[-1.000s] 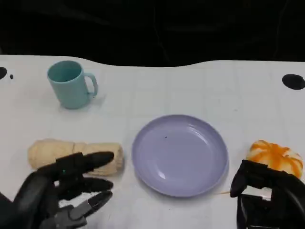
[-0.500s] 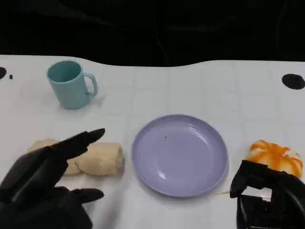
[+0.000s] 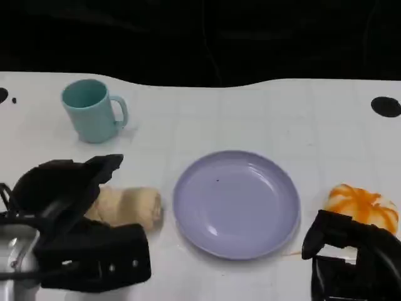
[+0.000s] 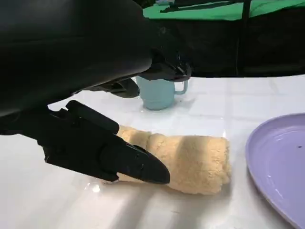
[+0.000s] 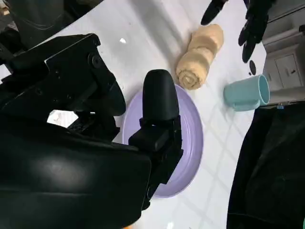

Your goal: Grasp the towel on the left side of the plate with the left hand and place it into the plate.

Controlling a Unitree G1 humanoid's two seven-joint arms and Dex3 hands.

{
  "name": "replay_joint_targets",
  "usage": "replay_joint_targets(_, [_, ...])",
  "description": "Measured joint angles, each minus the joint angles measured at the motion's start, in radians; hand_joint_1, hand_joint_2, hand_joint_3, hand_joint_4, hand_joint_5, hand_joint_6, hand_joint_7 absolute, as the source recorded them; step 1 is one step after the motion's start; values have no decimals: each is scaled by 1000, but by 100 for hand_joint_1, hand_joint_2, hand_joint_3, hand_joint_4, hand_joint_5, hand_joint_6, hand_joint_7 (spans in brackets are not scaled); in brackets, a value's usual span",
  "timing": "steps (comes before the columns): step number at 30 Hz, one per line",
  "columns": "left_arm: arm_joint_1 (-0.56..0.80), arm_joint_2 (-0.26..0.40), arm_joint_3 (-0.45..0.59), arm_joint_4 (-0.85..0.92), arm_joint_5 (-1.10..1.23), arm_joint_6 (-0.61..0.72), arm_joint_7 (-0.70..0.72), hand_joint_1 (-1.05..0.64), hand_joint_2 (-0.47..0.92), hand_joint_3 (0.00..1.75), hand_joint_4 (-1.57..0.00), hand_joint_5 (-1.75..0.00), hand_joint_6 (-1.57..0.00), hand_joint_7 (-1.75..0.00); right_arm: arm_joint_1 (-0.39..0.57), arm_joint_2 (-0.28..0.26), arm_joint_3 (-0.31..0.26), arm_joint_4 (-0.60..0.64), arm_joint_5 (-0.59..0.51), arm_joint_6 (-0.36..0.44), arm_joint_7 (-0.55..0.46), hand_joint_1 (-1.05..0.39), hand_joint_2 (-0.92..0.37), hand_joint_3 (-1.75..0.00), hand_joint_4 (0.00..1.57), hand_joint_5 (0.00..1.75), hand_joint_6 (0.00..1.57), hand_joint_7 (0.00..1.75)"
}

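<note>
A rolled beige towel (image 3: 130,205) lies on the white table just left of the lavender plate (image 3: 236,164). My left hand (image 3: 66,207) is over the roll's left end, covering that part in the head view. In the left wrist view its fingers (image 4: 114,45) arch above the towel (image 4: 190,160) and one finger (image 4: 109,155) lies low along the near side, not closed on it. The plate (image 4: 281,157) is bare. My right hand (image 3: 351,260) stays at the table's front right, holding nothing. The right wrist view shows the towel (image 5: 200,55) beside the plate (image 5: 190,138).
A teal mug (image 3: 94,110) stands behind the towel at the back left, also in the left wrist view (image 4: 159,93). An orange-striped round object (image 3: 362,204) lies right of the plate, close to my right hand. The table's dark back edge runs across the top.
My left hand has moved forward and turned over the towel's left end; its fingers now arch above the roll. The towel, plate and right hand have not moved.
</note>
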Motion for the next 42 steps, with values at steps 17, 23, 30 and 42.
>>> replay_joint_targets(17, [-235, -77, -147, 482, -9, -33, 13, -35, 92, 6, -73, -28, -53, -8, 5, 0, 0, -21, 2, 19, -11, 3, -55, -143, 81, 175, 59, 175])
replay_joint_targets(23, [-274, -93, -148, 645, -72, -128, 160, -23, 92, 26, -79, -131, -114, -18, 5, 1, 0, -23, 3, 22, -12, 4, -55, -143, 81, 175, 60, 175])
replay_joint_targets(30, [-274, -90, -159, 730, -80, -231, 320, -21, 90, 43, -82, -174, -65, -163, 5, 1, -1, -24, 12, 28, -14, 4, -55, -143, 81, 175, 60, 175])
replay_joint_targets(42, [-210, -66, -130, 729, -90, -408, 631, -22, 83, 43, -81, -175, -55, -175, 5, 2, -1, -23, 17, 27, -12, 3, -55, -143, 81, 175, 59, 175])
